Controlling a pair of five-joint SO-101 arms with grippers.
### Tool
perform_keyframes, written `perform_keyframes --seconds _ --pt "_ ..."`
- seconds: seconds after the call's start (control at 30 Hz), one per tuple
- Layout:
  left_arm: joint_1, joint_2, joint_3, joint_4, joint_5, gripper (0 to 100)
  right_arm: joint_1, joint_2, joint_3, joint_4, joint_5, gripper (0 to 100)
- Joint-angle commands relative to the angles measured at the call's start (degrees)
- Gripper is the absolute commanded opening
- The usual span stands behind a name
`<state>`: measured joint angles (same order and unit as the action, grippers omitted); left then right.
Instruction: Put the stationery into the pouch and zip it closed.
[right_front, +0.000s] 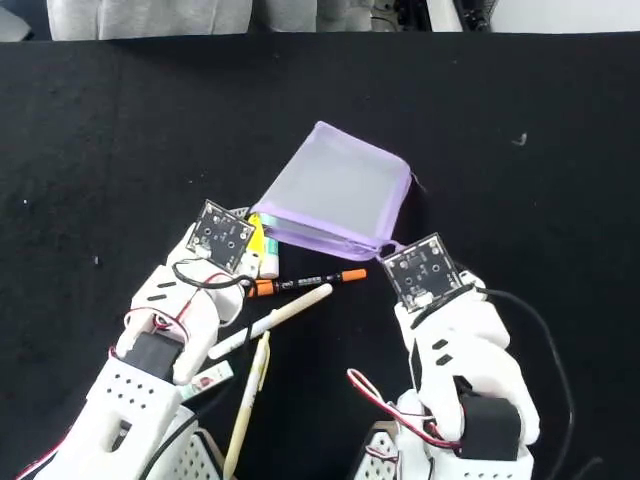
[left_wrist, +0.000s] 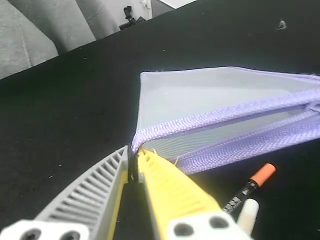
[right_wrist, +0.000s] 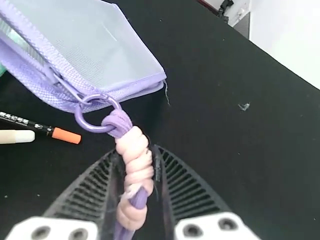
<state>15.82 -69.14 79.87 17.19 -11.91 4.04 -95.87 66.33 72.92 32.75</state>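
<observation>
The purple mesh pouch (right_front: 335, 190) lies mid-table with its mouth toward the arms. My left gripper (right_front: 255, 225) is shut on the pouch's zipper-edge corner (left_wrist: 137, 140). My right gripper (right_wrist: 135, 157) is shut on the pink braided zipper pull (right_wrist: 134, 150), which hangs from the purple ring (right_wrist: 95, 112) at the pouch's other corner (right_front: 388, 248). An orange-capped black pen (right_front: 305, 282) and a cream pen (right_front: 275, 318) lie on the table just in front of the mouth. The same orange-capped pen (left_wrist: 252, 185) shows in the left wrist view.
A long cream pencil (right_front: 248, 395) and a small flat item (right_front: 207, 380) lie between the arms near the front edge. A white-and-green stick (right_front: 270, 262) sits by the left gripper. The black table (right_front: 520, 140) stretches wide behind the pouch.
</observation>
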Motion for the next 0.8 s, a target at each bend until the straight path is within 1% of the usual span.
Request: perform_keyframes --seconds 0.0,0.17,0.2,0.33,0.37,0.43,0.57,0.67,0.77 --pt "2.33 -0.53 0.04 -1.05 0.62 3 2.90 -0.31 -3.38 0.18 0.53 1.1" --pt "4.09 -0.09 0.40 -1.05 0.35 4 2.81 -0.31 -3.38 0.18 0.53 1.1" --pt "4.09 -0.09 0.40 -1.05 0.53 7 2.81 -0.31 -3.38 0.18 0.53 1.1" --pt "4.18 0.00 0.57 -1.05 0.62 23 2.81 -0.40 -3.38 0.18 0.53 1.1" --pt "4.18 0.00 0.57 -1.05 0.62 25 2.81 -0.40 -3.38 0.18 0.53 1.1" --pt "4.26 0.00 0.66 -1.05 0.53 24 2.81 -0.40 -3.30 0.18 0.53 1.1" --pt "6.64 0.62 1.54 -1.76 0.18 21 2.81 -0.57 -3.30 0.18 0.53 1.1" --pt "7.43 3.69 2.68 -6.68 0.18 21 2.81 -0.75 -3.30 0.18 0.53 1.1" --pt "7.43 10.46 1.27 -11.60 0.18 21 2.81 -0.84 -3.30 0.18 0.53 1.1"
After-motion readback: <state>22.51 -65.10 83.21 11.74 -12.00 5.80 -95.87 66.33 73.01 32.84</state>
